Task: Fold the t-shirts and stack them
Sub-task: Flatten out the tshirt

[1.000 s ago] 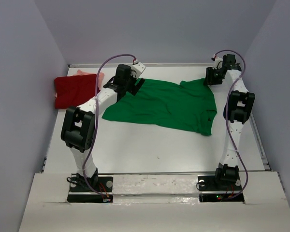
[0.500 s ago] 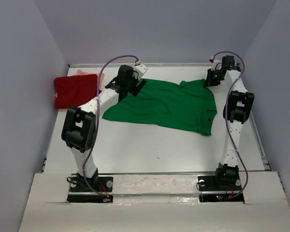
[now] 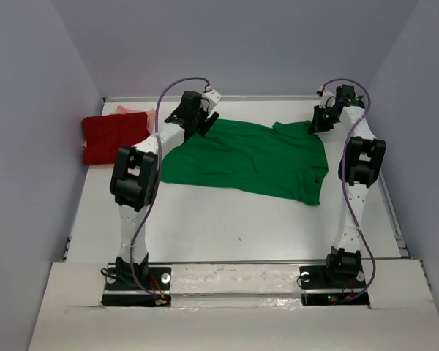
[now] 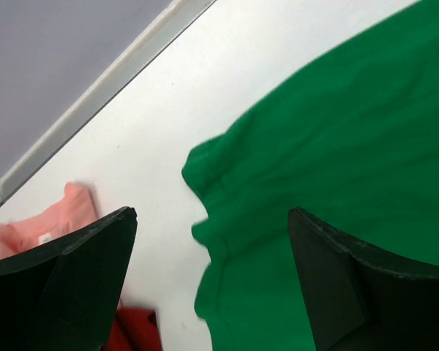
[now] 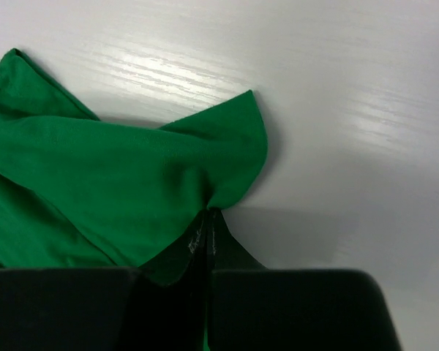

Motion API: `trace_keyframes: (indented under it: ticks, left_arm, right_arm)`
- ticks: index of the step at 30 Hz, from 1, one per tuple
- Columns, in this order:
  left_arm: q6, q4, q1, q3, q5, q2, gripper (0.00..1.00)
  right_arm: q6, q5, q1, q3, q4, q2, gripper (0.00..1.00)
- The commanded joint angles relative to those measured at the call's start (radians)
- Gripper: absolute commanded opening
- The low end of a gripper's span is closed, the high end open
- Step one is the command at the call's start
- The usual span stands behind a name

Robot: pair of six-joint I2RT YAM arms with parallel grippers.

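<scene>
Roughly midway: red shirt [image 3: 113, 137] looks folded upper left, pink shirt [image 3: 135, 112] touching it. Green shirt [image 3: 249, 157] lies unfolded, centre. Right gripper [image 5: 207, 232] pinches its upper-right corner; left gripper [image 4: 208, 219] gapes empty above its upper-left corner.

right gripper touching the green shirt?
Touching. The right wrist view shows the right gripper shut, a fold of the green shirt pinched between its fingers.

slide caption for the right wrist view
Right gripper shut on a corner of the green t-shirt on the white table.
</scene>
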Motion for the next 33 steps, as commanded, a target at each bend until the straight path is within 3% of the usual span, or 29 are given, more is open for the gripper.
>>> trace_keyframes:
  ticks: [1, 5, 10, 19, 23, 33]
  left_arm:
    - [-0.034, -0.098, 0.098, 0.237, 0.153, 0.148, 0.95]
    - [-0.069, -0.167, 0.137, 0.426, 0.225, 0.244, 0.96]
    - [-0.081, -0.261, 0.152, 0.532, 0.305, 0.302, 0.97]
    - [-0.143, -0.379, 0.198, 0.563, 0.584, 0.311, 0.97]
    - [-0.121, -0.453, 0.201, 0.607, 0.578, 0.343, 0.93]
    - [-0.094, -0.427, 0.207, 0.589, 0.548, 0.357, 0.87]
  right_arm:
    - [-0.022, 0.016, -0.002, -0.045, -0.039, -0.074, 0.0]
    - [-0.031, 0.033, -0.002, -0.08, -0.037, -0.092, 0.0]
    - [-0.033, 0.035, -0.002, -0.069, -0.037, -0.092, 0.0]
    - [-0.03, 0.035, -0.002, -0.049, -0.037, -0.083, 0.0]
    - [-0.033, 0.035, -0.002, -0.054, -0.035, -0.086, 0.0]
    - [-0.039, 0.027, -0.002, -0.066, -0.037, -0.102, 0.0]
